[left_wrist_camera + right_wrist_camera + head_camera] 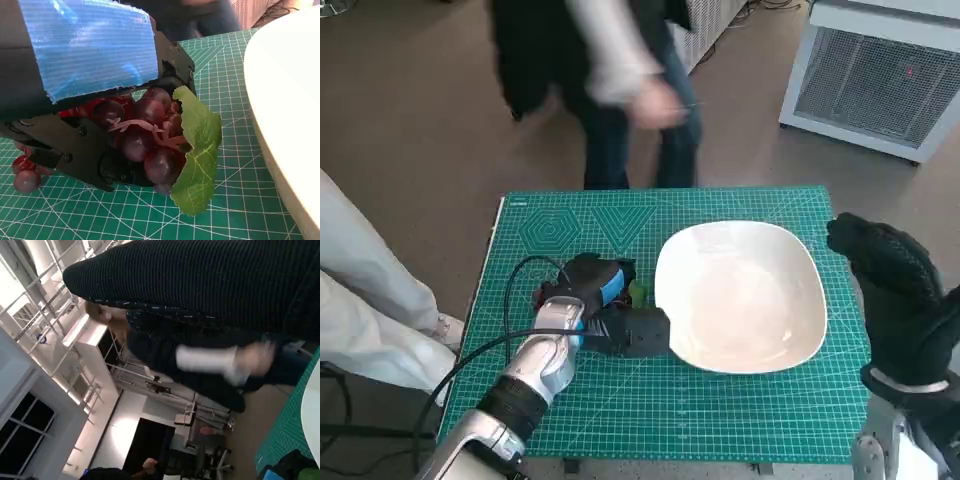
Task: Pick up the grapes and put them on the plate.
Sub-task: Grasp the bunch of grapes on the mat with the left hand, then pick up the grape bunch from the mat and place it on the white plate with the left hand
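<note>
A bunch of dark red grapes (145, 135) with a green leaf (197, 150) lies on the green cutting mat (720, 410), just left of the white plate (740, 295). My left hand (590, 290) sits over the bunch, and its black fingers (85, 155) wrap round the grapes. A few grapes (25, 172) stick out on the mat behind the fingers. In the head view only the leaf (637, 292) and a few grapes show. The plate's rim (285, 90) lies close beside the leaf. My right hand (895, 290) hovers beyond the plate's right edge, fingers together, holding nothing.
A person (620, 80) stands at the table's far side, one arm blurred, and also shows in the right wrist view (210, 365). A white-clad leg (370, 300) is close on the left. A white cabinet (880, 70) stands at the far right.
</note>
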Robot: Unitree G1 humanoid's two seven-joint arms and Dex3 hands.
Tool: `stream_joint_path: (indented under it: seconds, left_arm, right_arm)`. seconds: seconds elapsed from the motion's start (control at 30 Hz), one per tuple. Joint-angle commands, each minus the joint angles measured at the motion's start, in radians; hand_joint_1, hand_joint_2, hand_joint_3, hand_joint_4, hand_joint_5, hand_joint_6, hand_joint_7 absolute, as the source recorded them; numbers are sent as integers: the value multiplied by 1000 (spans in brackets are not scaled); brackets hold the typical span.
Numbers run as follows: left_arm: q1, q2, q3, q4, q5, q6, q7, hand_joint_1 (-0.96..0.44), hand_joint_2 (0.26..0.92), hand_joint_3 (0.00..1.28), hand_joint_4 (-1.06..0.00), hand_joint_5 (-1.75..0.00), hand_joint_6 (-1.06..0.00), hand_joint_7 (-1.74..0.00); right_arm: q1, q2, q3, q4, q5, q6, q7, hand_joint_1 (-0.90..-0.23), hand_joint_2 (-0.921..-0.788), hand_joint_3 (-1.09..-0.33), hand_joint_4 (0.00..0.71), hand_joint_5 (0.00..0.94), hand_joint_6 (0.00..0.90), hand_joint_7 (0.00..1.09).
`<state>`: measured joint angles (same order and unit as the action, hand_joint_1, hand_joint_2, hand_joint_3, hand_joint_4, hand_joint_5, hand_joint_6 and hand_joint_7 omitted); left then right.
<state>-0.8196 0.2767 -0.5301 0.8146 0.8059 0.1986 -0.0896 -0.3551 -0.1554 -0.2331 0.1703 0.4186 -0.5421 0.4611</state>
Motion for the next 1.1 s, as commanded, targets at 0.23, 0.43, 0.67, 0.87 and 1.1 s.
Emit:
stream_joint_path:
  seconds: [0.23,0.43,0.67,0.87,1.1]
  left_arm:
    - [0,18,14,-12,-21,-10,9,2,921,320,-368,-1492,-374,-1455]
    - [7,35,19,-55,-27,-5,-2,2,921,334,-353,-1506,-359,-1471]
    - [25,66,38,-170,-28,30,-43,2,921,323,-365,-1493,-370,-1460]
    - [52,104,60,-348,-16,91,-111,2,921,287,-405,-1451,-409,-1420]
    - [103,163,99,-635,24,167,-191,3,918,132,-586,-1384,-622,-1064]
  right_arm:
    - [2,-7,1,12,4,7,9,-436,-921,-577,690,1,334,697]
    - [3,-7,2,8,6,9,10,-435,-921,-576,690,1,338,692]
    - [1,-8,2,11,8,6,11,-435,-921,-576,690,1,341,687]
    - [-2,-8,1,12,12,6,14,-430,-921,-576,690,1,343,683]
    - [-6,-7,0,15,19,9,19,-429,-921,-575,690,1,347,680]
